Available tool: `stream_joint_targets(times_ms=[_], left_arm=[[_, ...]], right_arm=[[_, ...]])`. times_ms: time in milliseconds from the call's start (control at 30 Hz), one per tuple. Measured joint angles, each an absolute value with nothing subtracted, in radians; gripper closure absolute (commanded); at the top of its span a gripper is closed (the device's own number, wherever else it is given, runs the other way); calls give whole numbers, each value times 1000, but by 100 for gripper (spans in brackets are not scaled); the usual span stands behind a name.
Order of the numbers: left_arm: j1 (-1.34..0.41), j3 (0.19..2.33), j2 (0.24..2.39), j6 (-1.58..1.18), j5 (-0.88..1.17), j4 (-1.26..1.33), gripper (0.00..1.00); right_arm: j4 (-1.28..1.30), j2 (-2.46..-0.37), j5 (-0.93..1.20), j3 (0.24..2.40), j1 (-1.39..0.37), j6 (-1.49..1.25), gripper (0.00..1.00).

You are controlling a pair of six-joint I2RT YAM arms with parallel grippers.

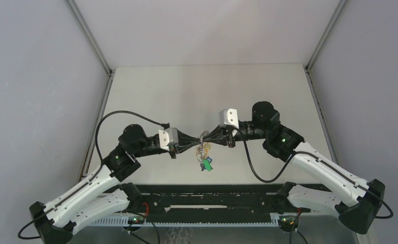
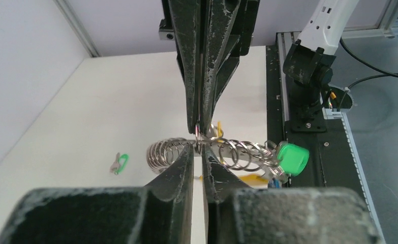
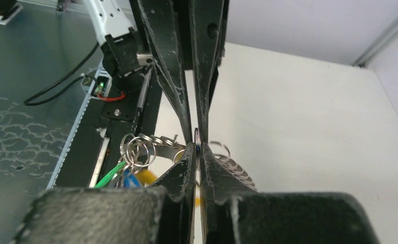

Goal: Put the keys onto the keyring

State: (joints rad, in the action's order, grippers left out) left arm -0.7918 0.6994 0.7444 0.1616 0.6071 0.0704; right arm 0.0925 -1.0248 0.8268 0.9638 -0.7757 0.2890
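The keyring [image 1: 203, 147], a chain of silvery rings [image 2: 237, 152] with a grey band [image 2: 252, 178], hangs in the air between both grippers above the table's middle. My left gripper [image 2: 203, 147] and right gripper [image 3: 196, 147] meet tip to tip, each shut on the same small ring of the chain. In the top view the left gripper [image 1: 199, 142] comes from the left and the right gripper [image 1: 207, 137] from the right. Green and blue keys [image 1: 206, 163] dangle from the chain; the green head [image 2: 293, 158] and blue head [image 3: 130, 179] show. A loose green key [image 2: 119, 162] lies on the table.
The white table [image 1: 207, 91] is bounded by grey walls at the back and sides. A black rail [image 1: 207, 203] with the arm bases runs along the near edge. The right arm's base [image 2: 308, 66] stands beside the table edge.
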Motion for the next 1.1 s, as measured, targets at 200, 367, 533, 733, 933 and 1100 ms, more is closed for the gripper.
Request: stream_joint_targets(times_ms=[200,367,533,733,933,1100], left_arm=[[-791,725,725,191,575,-34,65],[-791,756,726,210,561,-100,64],[-791,757,746,211,561,-95,65],[-791,732,760,185,559,-4,68],[-791,695,795,158,561,94,70],[-791,667,820,140,567,142,72]], right_arm=[[343,-1047,675,1065,-817,387,100],[520,-1103,538,1187,-887,461,100],[694,-1175,415,1319,-938,517,100],[848,-1243,320,1439,-985,566,100],[918,-1261,270,1454,-1017,597,100],[939,-1261,252,1458,-1030,613,100]])
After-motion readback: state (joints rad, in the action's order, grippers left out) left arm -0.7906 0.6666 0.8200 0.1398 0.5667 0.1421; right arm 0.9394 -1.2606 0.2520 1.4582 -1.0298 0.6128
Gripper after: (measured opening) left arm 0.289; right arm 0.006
